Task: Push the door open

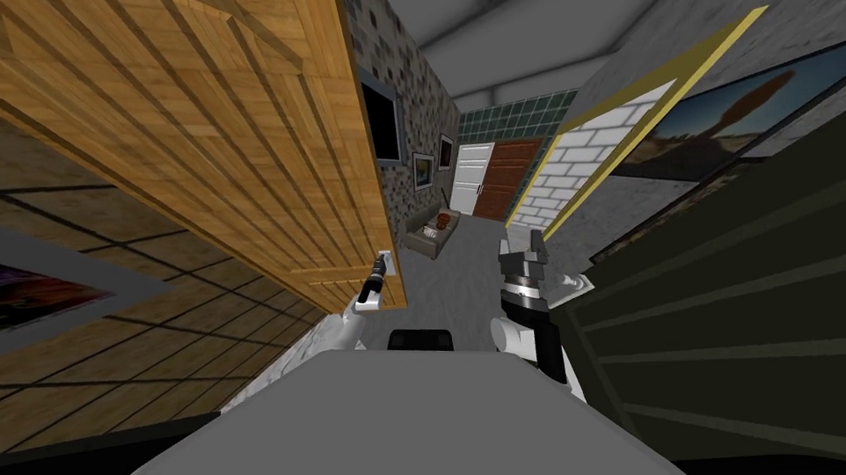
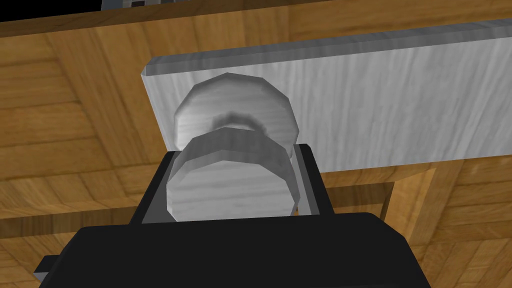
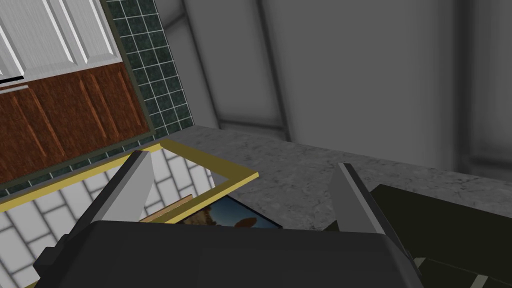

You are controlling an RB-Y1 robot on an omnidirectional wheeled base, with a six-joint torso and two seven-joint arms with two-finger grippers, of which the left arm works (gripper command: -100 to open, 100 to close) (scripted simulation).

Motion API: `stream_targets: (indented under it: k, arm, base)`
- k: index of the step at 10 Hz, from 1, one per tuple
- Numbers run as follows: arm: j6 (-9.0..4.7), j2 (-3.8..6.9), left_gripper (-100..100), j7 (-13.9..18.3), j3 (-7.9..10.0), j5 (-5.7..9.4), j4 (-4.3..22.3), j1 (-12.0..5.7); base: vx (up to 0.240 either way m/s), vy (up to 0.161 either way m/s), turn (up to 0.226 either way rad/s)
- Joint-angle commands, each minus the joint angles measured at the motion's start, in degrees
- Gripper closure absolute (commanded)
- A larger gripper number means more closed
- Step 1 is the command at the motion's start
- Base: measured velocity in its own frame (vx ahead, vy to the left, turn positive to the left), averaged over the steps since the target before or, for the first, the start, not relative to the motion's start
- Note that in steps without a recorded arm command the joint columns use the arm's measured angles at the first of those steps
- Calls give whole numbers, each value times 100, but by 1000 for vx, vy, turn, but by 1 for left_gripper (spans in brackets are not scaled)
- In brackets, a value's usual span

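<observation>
Where the left gripper (image 2: 235, 150) sits: at the round grey knob (image 2: 230, 185) of the wooden door (image 2: 60, 125), one finger on each side of the knob.
Left gripper, state: clenched on the knob; both light grey fingers (image 2: 306, 175) press its rim, and the knob's face is turned to the gripper's dark body.
Knob, mounting: stands out on a short neck from a round grey collar (image 2: 235, 112), which lies on a long grey plate (image 2: 390, 110) fixed flat to the wood.
Plate, extent: runs away from the knob to one side; the knob is near the plate's end.
Door, seen from the head: broad panelled wooden leaf (image 1: 196, 126) reaching up and away from the knob; the knob is low on the leaf, close to its free edge, where the left gripper (image 1: 381, 266) meets it.
Past the knob-side edge: grey floor (image 1: 464, 276) of a corridor, with a small sofa (image 1: 430, 235) well beyond the knob.
Right gripper (image 1: 525, 245), place: held up in the air across the corridor from the knob, well apart from the door, touching nothing.
Right gripper (image 3: 242, 160), state: released; the two fingers (image 3: 137, 180) stand wide apart with nothing between them.
</observation>
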Motion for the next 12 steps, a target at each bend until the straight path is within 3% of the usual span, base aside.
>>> stream_targets:
  k: [1, 8, 9, 10, 12]
  arm:
    - [-90, 106, 100, -26, 181, 26, 100, -101]
    - [-100, 219, 100, -103, 655, 107, 155, -133]
    - [-61, 151, -100, -179, 525, 55, 71, -85]
    - [-61, 151, -100, -179, 525, 55, 71, -85]
    - [-58, 13, -100, -242, 454, 21, -4, -37]
  base:
    - [218, -62, 55]
    - [187, -77, 85]
    - [-46, -21, 147]
    - [-159, -5, 61]
    - [-177, 3, 56]
